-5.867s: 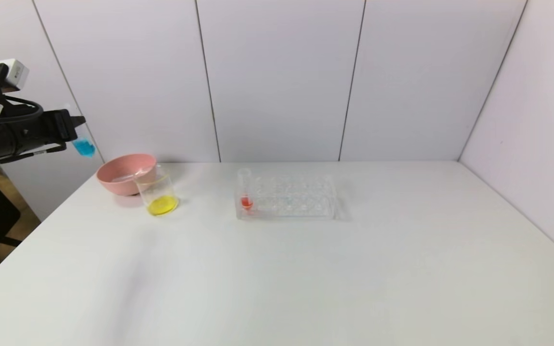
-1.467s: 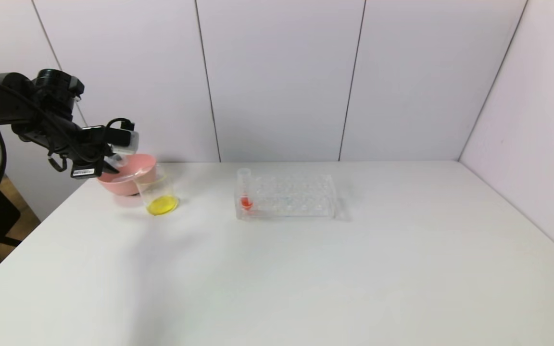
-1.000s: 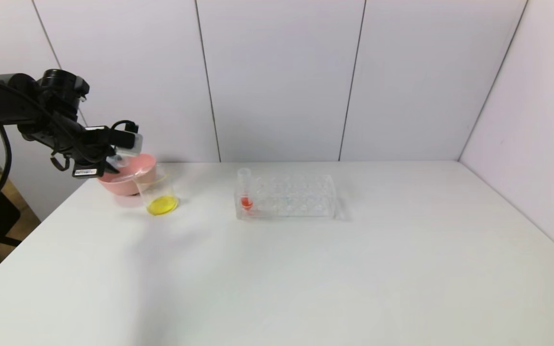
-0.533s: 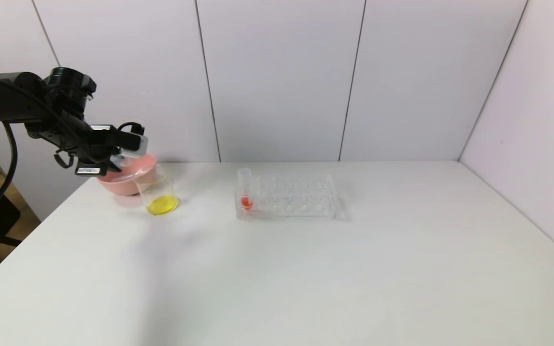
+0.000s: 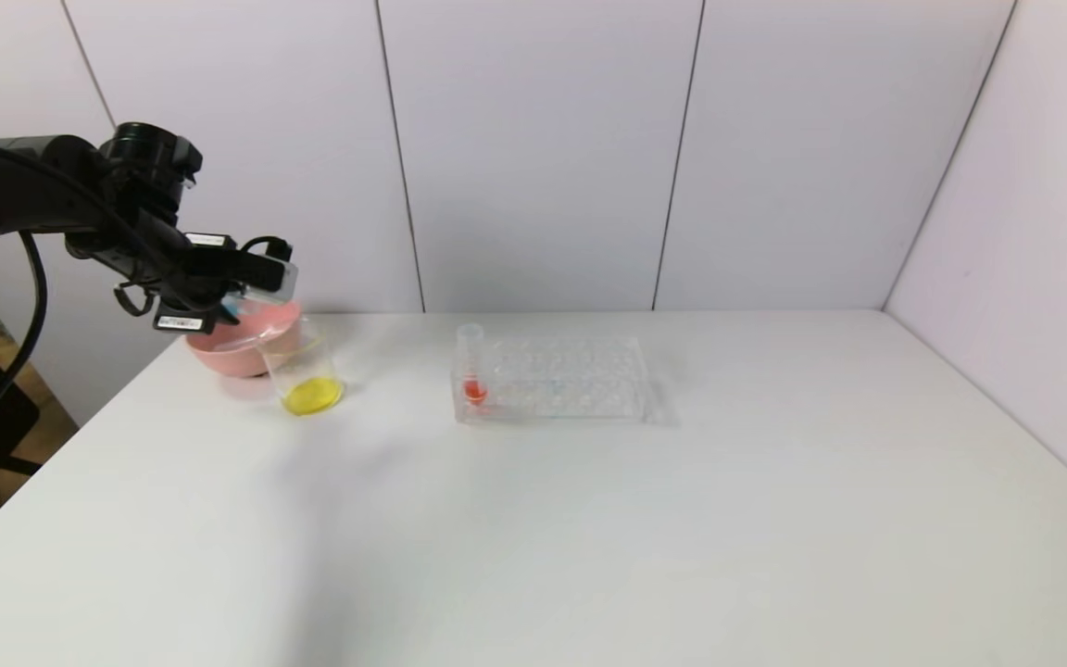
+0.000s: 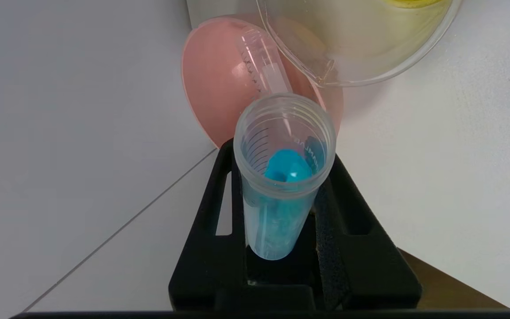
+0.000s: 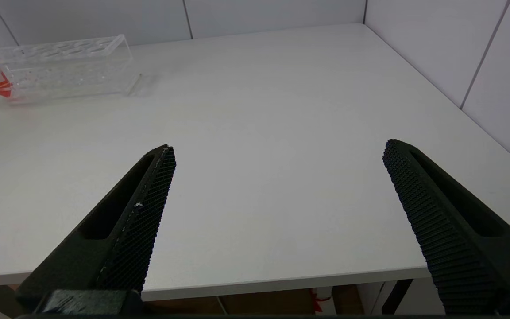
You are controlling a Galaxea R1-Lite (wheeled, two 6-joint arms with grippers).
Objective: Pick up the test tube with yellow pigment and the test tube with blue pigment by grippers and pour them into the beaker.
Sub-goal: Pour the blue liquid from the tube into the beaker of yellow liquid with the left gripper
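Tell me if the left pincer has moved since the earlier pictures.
Yes. The left pincer, holding the test tube with blue pigment, has turned and come down over the pink bowl, near the beaker.

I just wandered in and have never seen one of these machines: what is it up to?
The left gripper holds the blue tube above the pink bowl, near the beaker, which already has yellow liquid in it. An empty tube lies in the bowl. The right gripper waits open over the table. A red tube stands in the rack.

Nothing can be read: the blue tube (image 6: pixel 281 177) bears only unnumbered scale lines and faint raised letters too blurred to make out.
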